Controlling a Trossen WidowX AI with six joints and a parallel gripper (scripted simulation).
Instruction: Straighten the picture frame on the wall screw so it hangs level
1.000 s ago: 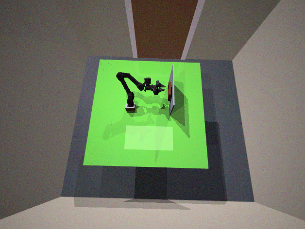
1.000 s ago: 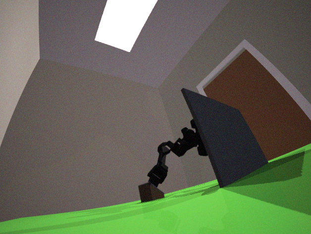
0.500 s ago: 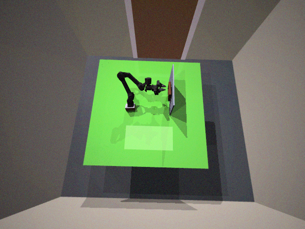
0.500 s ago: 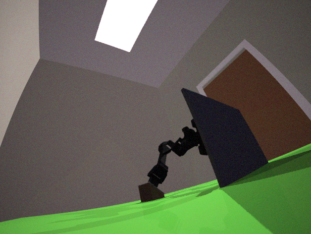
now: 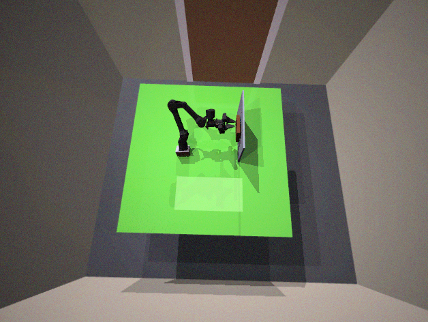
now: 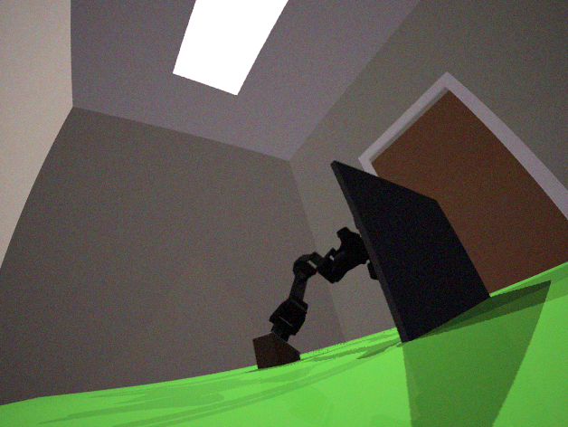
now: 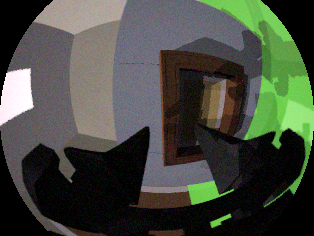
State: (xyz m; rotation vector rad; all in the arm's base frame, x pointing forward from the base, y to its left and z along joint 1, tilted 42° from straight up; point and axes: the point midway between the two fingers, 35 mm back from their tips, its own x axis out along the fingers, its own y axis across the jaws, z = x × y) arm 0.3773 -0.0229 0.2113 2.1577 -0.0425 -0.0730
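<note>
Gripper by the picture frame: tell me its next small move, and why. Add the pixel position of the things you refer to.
Probably ease the gripper (image 5: 234, 123) (image 7: 172, 129) slightly forward: its fingers stand open and apart, pointing at the picture frame (image 5: 237, 128) (image 7: 171, 107), and in the wrist view none of the frame's border looks clasped between them.

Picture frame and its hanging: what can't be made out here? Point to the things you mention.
- Notched strip and screw: behind the picture frame (image 5: 238, 127) (image 7: 170, 110) in the top and wrist views.
- Frame's front, exterior view: hidden by the upright panel (image 5: 242, 117) (image 6: 408, 248) (image 7: 137, 100).
- Lower right of the frame, wrist view: covered by a gripper finger (image 7: 222, 157).
</note>
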